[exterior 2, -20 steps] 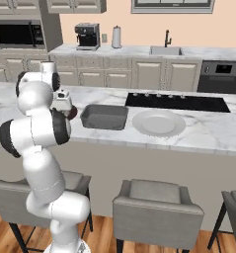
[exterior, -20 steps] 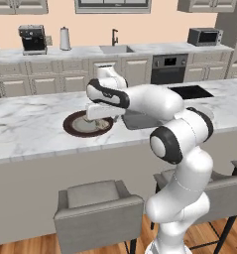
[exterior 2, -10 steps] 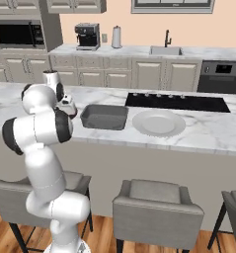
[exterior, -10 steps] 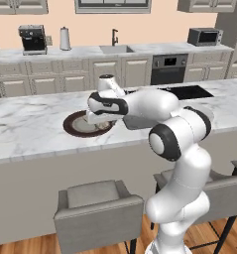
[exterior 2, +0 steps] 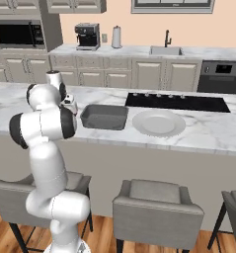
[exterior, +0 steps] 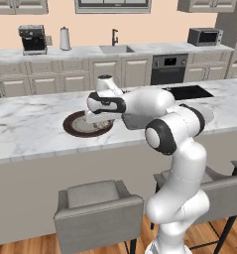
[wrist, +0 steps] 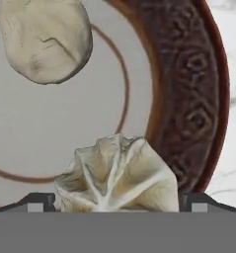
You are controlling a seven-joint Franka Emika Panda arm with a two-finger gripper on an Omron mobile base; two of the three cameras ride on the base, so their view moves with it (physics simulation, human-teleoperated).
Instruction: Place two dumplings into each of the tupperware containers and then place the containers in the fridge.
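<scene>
The end effector point(wrist: 117, 200) hangs low over the dark brown round plate point(exterior: 70, 128) on the marble counter point(exterior: 26, 124), its fingers spread wide. In the hand view the two dark fingertips point(wrist: 38, 201) stand on either side of a pleated dumpling point(wrist: 117, 175) that lies between them on the plate's pale centre; whether the tips touch it cannot be told. A second, smoother dumpling point(wrist: 45, 39) rests further in on the same plate, well apart from the first. The plate's carved brown rim point(wrist: 188, 94) curves along one side, with white marble beyond it.

In the left base view the arm point(exterior: 140, 101) reaches from the lower right across the counter, its wrist bent down over the plate, so that the hand hides most of the plate's contents. In the right base view one grey tupperware container point(exterior 2: 103, 117) sits on the counter just beside the arm, and a white round plate point(exterior 2: 158, 123) lies next to the tub on its far side, near the black cooktop point(exterior 2: 174, 101). Grey stools point(exterior 2: 156, 210) stand along the near side of the counter. On the back wall counter are a coffee machine point(exterior 2: 87, 36) and a sink point(exterior 2: 165, 49).
</scene>
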